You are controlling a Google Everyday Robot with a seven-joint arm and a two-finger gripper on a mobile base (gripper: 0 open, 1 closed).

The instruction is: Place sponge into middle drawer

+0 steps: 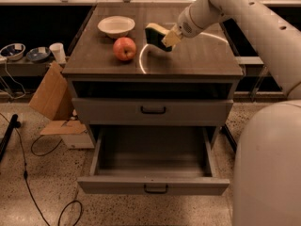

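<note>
The sponge (154,34), dark green with a pale yellow layer on top, is over the middle of the cabinet top, tilted. My gripper (170,38) comes in from the right and is shut on the sponge's right end, holding it just above the wood surface. The middle drawer (153,184) is the lower grey drawer. It stands pulled out towards me and nothing shows inside it. Its small dark handle (155,189) is centred on its front. The drawer is well below and in front of the gripper.
A red apple (124,48) and a white bowl (116,26) sit on the cabinet top left of the sponge. The upper grey drawer (153,111) is closed. My white base (268,168) fills the lower right. Cardboard (49,98), a cup (58,52) and cables lie at the left.
</note>
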